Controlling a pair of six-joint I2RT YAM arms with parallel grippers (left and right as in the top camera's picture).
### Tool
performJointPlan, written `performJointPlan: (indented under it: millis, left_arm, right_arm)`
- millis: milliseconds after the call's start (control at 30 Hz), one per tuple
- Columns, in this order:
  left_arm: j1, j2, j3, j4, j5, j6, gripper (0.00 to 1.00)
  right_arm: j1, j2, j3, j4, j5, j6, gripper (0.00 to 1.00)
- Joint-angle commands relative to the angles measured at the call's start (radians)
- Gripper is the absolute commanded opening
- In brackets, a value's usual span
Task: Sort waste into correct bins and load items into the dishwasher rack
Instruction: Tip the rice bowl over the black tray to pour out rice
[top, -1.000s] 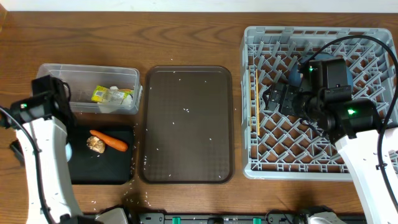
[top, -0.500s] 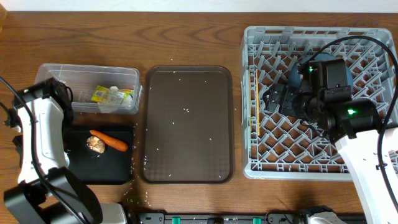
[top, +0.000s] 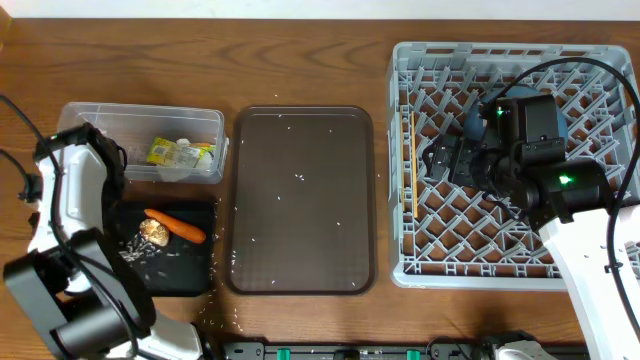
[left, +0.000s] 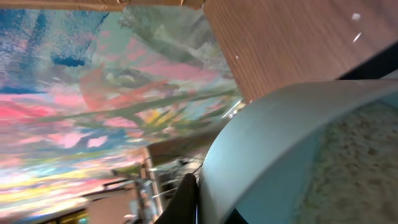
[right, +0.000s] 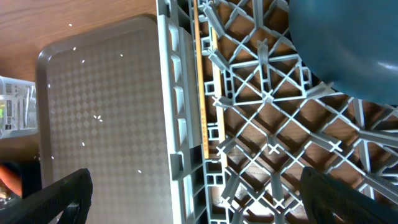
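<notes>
Left jaws are closed on the rim of the white bowl (left: 267, 143), held by the black tray's (top: 190, 278) left end. Rice grains (top: 140, 250) are noted on that tray beside the brown lump (top: 152, 231) and carrot (top: 178, 227). Right jaws are spread wide and empty over the dishwasher rack (top: 500, 258), and the blue plate (right: 348, 50) is seated in its far half.

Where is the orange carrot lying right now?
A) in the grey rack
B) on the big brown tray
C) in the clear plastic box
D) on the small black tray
D: in the overhead view the carrot lies on the black tray, next to a brown lump.
</notes>
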Motion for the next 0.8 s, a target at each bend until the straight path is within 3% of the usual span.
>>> performJointPlan:
  millis: [0, 133, 267, 567, 767]
  left_arm:
    - [0.000, 0.048, -0.006, -0.019, -0.039, -0.056, 0.06]
    - [-0.006, 0.080, 0.006, -0.021, -0.156, 0.064, 0.06]
    - [-0.021, 0.086, 0.011, 0.025, -0.087, 0.011, 0.06]
    - [-0.080, 0.101, 0.010, 0.031, -0.238, 0.048, 0.06]
    - [-0.113, 0.105, 0.010, 0.054, -0.232, 0.050, 0.06]
  right_arm:
    - [-0.002, -0.011, 0.002, -0.001, 0.000, 0.011, 0.99]
    - [-0.002, -0.011, 0.002, -0.004, 0.000, 0.010, 0.99]
    - [-0.002, -0.011, 0.002, 0.000, 0.000, 0.010, 0.99]
    - [-0.002, -0.011, 0.002, 0.003, 0.000, 0.010, 0.99]
    - [-0.003, -0.011, 0.002, 0.011, 0.000, 0.010, 0.99]
